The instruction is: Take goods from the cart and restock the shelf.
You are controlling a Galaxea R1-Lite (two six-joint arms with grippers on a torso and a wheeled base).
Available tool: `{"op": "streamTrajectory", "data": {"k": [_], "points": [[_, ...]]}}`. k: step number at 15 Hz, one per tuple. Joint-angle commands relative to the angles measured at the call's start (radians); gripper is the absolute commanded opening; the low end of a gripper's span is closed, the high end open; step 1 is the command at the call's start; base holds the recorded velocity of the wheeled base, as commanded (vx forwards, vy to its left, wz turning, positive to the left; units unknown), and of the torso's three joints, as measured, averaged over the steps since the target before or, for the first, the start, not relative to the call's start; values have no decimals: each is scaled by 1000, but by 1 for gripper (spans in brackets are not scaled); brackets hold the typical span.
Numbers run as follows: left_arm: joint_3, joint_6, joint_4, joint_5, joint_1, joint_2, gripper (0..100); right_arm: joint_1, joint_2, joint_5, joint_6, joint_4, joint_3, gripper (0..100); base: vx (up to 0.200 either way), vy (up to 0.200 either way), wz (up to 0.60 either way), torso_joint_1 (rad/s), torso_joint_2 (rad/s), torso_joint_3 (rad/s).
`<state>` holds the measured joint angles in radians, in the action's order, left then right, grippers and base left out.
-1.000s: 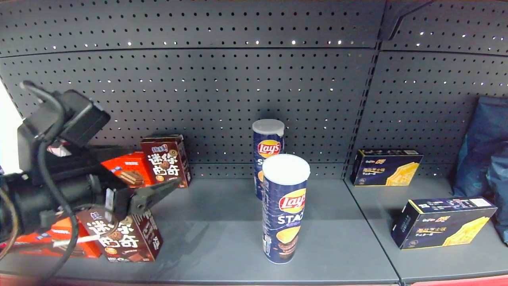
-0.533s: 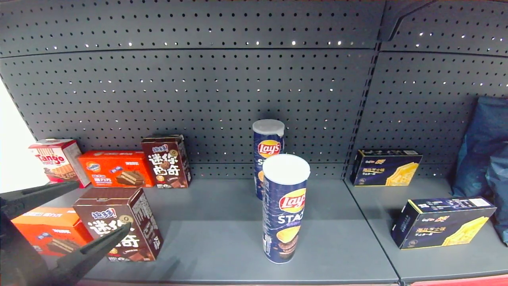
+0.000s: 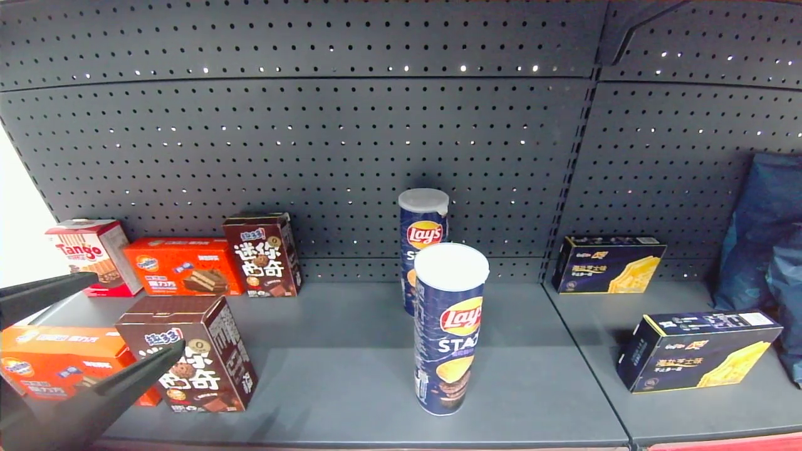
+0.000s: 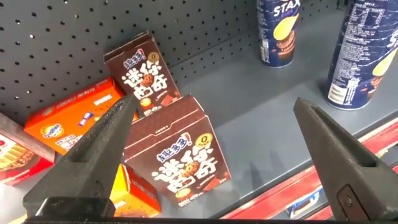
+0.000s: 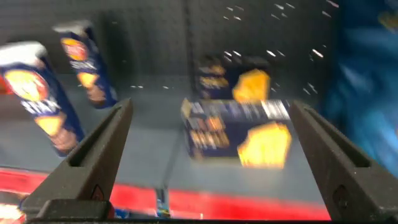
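While the dark brown cardboard biscuit box point(image 3: 188, 354) stands upright at the lower left of the head view, on the front of the grey metal shelf deck point(image 3: 351, 357), I enter it as shelved.

- Left gripper point(image 3: 138, 309): my fingers spread wide, holding nothing. The box lies ahead of them, apparently untouched.
- Right gripper point(image 5: 211, 104): spread wide, empty, facing a dark blue and yellow carton point(image 5: 236, 134).
- Neighbours: a flat orange cardboard box point(image 3: 56, 360) just left of the brown one, a second brown biscuit box point(image 3: 263, 254) by the pegboard wall, and two tall blue crisp tubes point(image 3: 448, 329) at centre.
- Step, as I judge it: one item placed, hand free.
- Next: draw my left arm back without clipping the box, then fetch another item from the cart.
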<state>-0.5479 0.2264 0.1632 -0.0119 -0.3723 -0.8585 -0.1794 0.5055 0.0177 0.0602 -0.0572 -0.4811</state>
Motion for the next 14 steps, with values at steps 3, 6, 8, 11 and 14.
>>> {"op": "streamTrajectory", "data": {"k": [3,6,8,11,14], "points": [[-14,-1,-4,-2,1,-17,100,-252,481,39,-34,-99,-97,100,0,0,0,0,0,0],[-3,-2,-4,-2,1,-22,100,-313,633,34,-69,-108,-151,100,0,0,0,0,0,0],[0,-1,-4,-3,1,-22,100,-362,714,30,-92,-113,-194,100,0,0,0,0,0,0],[0,-1,-7,-5,1,-22,100,-407,798,-4,-92,-115,-208,100,0,0,0,0,0,0],[0,-2,-7,-10,1,-22,100,-440,874,-7,-94,-147,-218,100,0,0,0,0,0,0]]}}
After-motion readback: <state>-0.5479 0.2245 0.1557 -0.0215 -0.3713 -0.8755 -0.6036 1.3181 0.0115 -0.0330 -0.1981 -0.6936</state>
